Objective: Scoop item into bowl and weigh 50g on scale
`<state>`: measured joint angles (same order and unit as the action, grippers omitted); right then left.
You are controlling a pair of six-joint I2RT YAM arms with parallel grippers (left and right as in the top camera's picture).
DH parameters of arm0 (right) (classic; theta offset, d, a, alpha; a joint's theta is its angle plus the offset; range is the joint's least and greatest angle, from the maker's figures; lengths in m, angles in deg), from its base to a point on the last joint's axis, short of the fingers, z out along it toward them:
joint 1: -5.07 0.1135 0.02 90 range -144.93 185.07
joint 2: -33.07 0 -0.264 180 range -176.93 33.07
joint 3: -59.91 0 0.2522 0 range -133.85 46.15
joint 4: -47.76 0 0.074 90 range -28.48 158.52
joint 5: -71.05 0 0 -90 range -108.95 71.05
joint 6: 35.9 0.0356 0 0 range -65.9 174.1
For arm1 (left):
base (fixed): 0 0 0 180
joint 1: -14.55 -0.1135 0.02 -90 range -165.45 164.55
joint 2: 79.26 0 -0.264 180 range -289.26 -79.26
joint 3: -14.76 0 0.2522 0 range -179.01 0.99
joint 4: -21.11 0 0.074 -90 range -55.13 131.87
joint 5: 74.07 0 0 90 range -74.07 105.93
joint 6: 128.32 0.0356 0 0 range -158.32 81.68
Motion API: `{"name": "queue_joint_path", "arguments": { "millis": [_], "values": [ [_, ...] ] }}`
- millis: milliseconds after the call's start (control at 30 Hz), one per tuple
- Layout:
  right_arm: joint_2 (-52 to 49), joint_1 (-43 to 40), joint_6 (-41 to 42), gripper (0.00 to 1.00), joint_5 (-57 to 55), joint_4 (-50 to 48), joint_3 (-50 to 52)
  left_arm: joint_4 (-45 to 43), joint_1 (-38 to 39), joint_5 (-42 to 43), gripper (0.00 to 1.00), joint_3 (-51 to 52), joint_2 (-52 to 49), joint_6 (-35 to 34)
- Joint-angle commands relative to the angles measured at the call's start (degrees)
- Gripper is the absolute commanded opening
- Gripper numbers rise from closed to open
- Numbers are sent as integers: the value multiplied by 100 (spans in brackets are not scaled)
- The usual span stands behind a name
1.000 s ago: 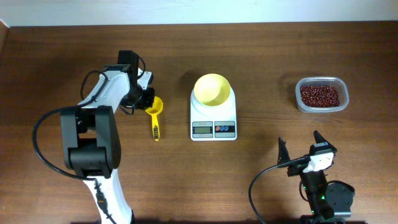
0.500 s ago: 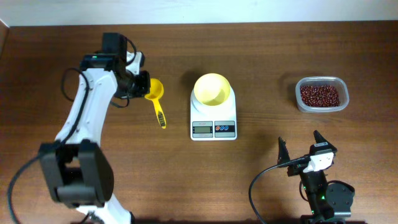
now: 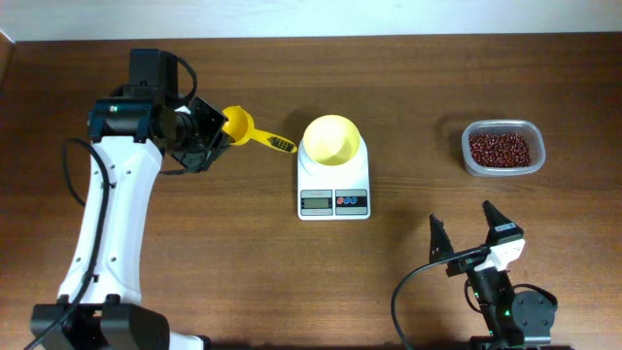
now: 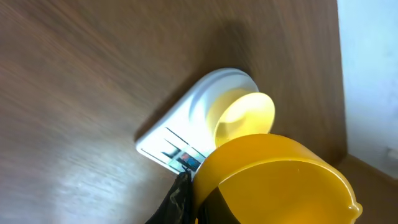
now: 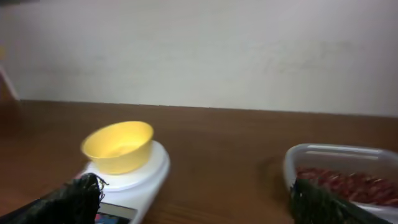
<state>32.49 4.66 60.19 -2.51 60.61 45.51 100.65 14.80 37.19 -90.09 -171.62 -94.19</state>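
The pale yellow bowl (image 3: 332, 138) sits on the white scale (image 3: 333, 194) at the table's middle. Both show in the left wrist view, bowl (image 4: 245, 115) and scale (image 4: 171, 140), and in the right wrist view, bowl (image 5: 119, 145) and scale (image 5: 140, 177). The reddish-brown beans (image 3: 500, 149) lie in a clear container at the right, also in the right wrist view (image 5: 348, 182). My left gripper (image 3: 216, 131) is shut on the yellow scoop (image 3: 245, 128), lifted left of the scale, handle pointing toward the bowl. The scoop's cup fills the lower right of the left wrist view (image 4: 280, 180). My right gripper (image 3: 470, 230) is open and empty near the front.
The clear plastic container (image 3: 502, 127) stands at the far right, its rim in the right wrist view (image 5: 336, 151). A pale wall runs along the table's back edge. The right arm's base sits at the front right.
My left gripper has lifted the scoop off the table, moved it up and back, and swung its handle round from pointing forward to pointing right toward the bowl. The right gripper barely moved.
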Motion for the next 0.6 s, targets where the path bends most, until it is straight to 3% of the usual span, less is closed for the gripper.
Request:
{"name": "queue_joint_path", "arguments": {
  "millis": [0, 133, 200, 233, 300, 367, 433, 567],
  "values": [
    [-13, 39, 988, 99, 361, 192, -463, -39, 76, 302, 0, -70, 39, -501],
    [-1333, 39, 1095, 99, 839, 1539, -2334, -98, 186, 297, 0, -70, 39, -743],
    [-2728, 39, 1093, 99, 1790, 2258, -3545, -101, 186, 299, 0, -70, 39, -774],
    [-3515, 39, 1093, 99, 2870, 2245, -4061, -101, 186, 299, 0, -70, 39, -774],
    [-4435, 42, 1342, 99, 4197, 1742, -4485, -98, 195, 299, 0, -70, 39, -774],
    [-5224, 42, 2205, 99, 5156, 369, -4513, -107, 293, 299, 0, -70, 39, -774],
    [-5998, 74, 3202, 99, 5233, -317, -4513, -240, 514, 297, 0, -70, 39, -774],
    [-7165, 776, 3447, 97, 5211, -496, -4513, -726, 1067, 20, 0, -70, 39, -940]
  ]
}}
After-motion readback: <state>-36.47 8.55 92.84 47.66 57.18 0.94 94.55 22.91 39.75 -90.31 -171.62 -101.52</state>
